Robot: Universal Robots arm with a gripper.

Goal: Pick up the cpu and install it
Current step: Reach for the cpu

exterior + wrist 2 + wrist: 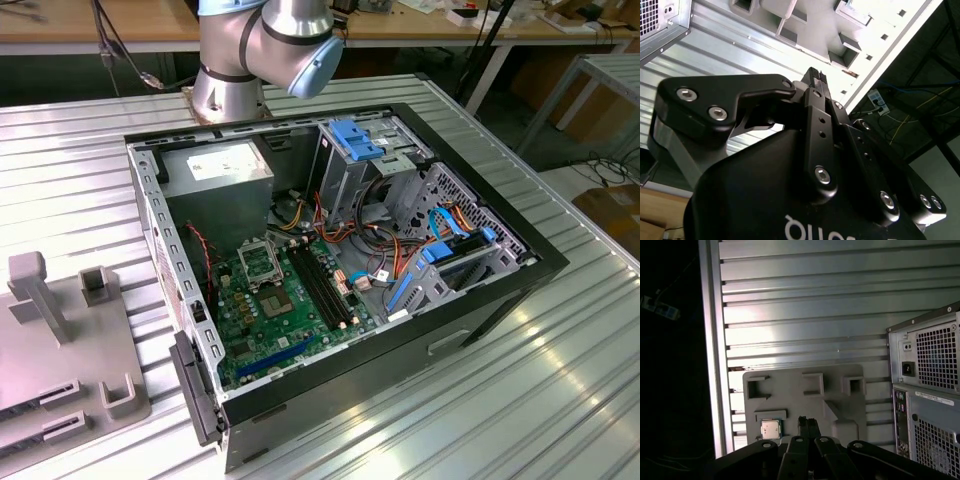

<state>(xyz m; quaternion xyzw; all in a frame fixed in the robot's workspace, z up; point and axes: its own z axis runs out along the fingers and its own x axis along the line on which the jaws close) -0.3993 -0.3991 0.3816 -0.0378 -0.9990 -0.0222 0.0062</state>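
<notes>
Gripper [808,424], nearest the cameras in both wrist views: the black fingers are pressed together at the tips [815,76] with nothing between them. They point toward the grey holder tray [800,405].

Beyond the fingertips, the tray lies flat on the ribbed aluminium table [805,305]. The cpu [771,429], a small square chip with its silver-grey top upward, sits in a shallow rectangular pocket of the tray. It lies just beside the fingertips in the first wrist view and is not touched by them. Three square pockets [812,384] line the tray's farther edge.

Farther off, the computer case [930,390] shows its perforated rear panel.

In the exterior view the case [540,262] lies on its side, opened. It contains the green board [250,330] with the silver-framed socket [262,262] and long black memory slots [322,290], a power supply [215,170], and drive bays with blue fittings [360,140]. The arm [265,45] rises behind the case.
</notes>
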